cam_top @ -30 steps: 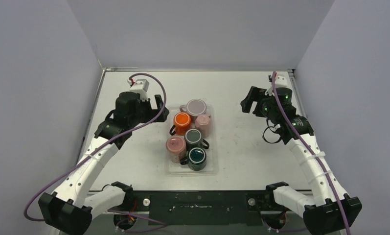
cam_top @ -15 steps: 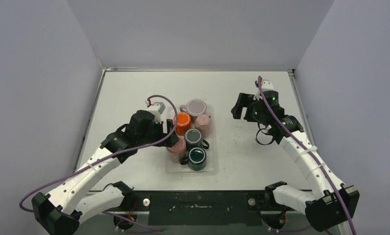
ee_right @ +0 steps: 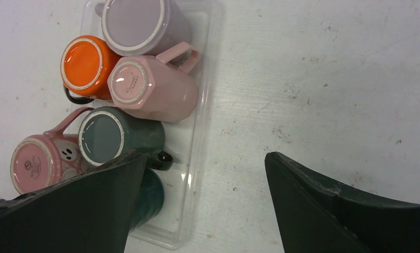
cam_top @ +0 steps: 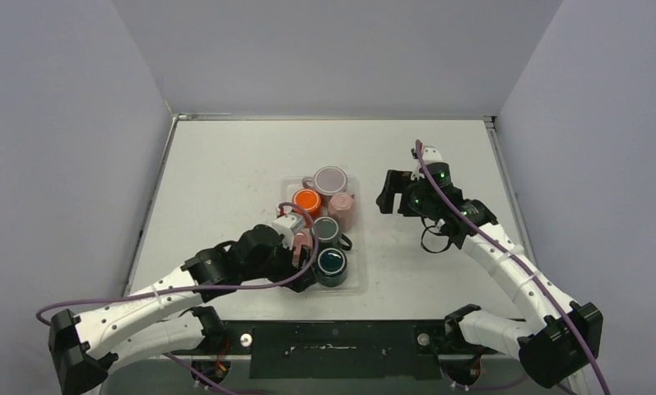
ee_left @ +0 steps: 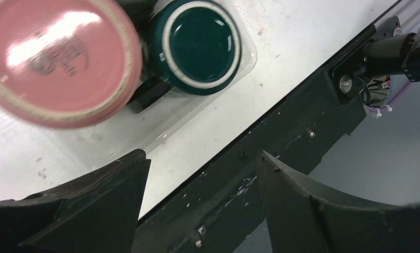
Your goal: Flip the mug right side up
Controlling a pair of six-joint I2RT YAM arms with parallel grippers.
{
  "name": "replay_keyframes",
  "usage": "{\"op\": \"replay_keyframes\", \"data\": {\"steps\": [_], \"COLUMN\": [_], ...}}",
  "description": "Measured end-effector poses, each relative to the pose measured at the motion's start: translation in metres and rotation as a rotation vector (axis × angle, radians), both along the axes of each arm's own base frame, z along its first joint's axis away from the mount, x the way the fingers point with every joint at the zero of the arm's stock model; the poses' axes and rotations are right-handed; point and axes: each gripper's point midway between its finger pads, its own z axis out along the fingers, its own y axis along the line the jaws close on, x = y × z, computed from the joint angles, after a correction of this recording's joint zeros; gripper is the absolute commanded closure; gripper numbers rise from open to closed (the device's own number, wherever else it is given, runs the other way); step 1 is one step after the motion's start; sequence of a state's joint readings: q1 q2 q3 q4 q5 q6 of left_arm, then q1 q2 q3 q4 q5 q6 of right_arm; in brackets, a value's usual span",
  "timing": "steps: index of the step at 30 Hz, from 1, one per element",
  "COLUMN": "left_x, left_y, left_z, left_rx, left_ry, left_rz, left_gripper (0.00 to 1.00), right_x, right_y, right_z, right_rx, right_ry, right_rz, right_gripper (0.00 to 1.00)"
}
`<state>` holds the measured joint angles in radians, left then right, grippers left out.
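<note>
The right wrist view shows one tray (ee_right: 203, 126) holding six mugs base up: lilac mug (ee_right: 136, 21), orange mug (ee_right: 86, 63), pale pink mug (ee_right: 152, 89), grey mug (ee_right: 118, 138), teal mug (ee_right: 150, 196), ghost-face pink mug (ee_right: 39, 164); the left wrist view shows only the last two. The ghost-face pink mug stands in the tray's near-left part, ahead of one finger of the spread left gripper (ee_left: 199, 158); the right gripper (ee_right: 205, 158) hangs spread right of the tray

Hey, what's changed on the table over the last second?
The left gripper swung from the far left of the tray to its near end, close to the pink mug and teal mug. The right gripper edged left toward the tray. Both are open and empty. The tray and its contents stayed put.
</note>
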<state>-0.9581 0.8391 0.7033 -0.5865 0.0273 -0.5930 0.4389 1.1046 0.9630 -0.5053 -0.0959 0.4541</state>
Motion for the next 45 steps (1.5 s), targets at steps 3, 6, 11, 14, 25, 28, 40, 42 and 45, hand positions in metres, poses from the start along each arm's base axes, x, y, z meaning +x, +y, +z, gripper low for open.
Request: {"op": "replay_keyframes", "data": {"steps": [3,6,11,14,25,28,40,42,45], "left_x": [-0.001,0.000,0.012,0.020,0.037,0.034,0.016,0.012,0.007], "left_y": [-0.020,-0.038,-0.047,-0.046,-0.047,-0.051,-0.061,-0.063,-0.063], "left_z": [-0.004,-0.017,-0.040,-0.042,-0.041,-0.048,-0.064,-0.068,-0.077], "left_rx": [-0.003,0.034,0.122,0.142,0.127,0.127,0.149,0.162,0.191], "left_ry": [-0.028,-0.058,-0.101,-0.139,-0.160,-0.136,-0.100,-0.097,-0.087], "left_rz": [-0.060,-0.114,-0.122,-0.111,-0.129,-0.163,-0.265,-0.278,-0.291], "left_gripper": [0.25,0.23,0.15,0.11,0.17,0.20,0.41,0.48,0.57], "right_x": [-0.001,-0.001,-0.004,-0.008,-0.012,-0.012,-0.014,-0.015,-0.015], "right_y": [0.002,0.001,-0.003,-0.007,-0.015,-0.017,-0.023,-0.024,-0.025], "right_z": [-0.001,-0.002,-0.011,-0.015,-0.020,-0.021,-0.028,-0.030,-0.032], "right_rx": [-0.008,-0.016,-0.029,-0.034,-0.046,-0.051,-0.076,-0.081,-0.085], "right_ry": [0.000,-0.001,0.018,0.025,0.035,0.034,0.047,0.053,0.055], "right_rz": [0.000,-0.010,-0.033,-0.048,-0.092,-0.100,-0.120,-0.121,-0.124], "right_gripper": [0.13,0.13,0.13,0.13,0.13,0.13,0.13,0.13,0.13]}}
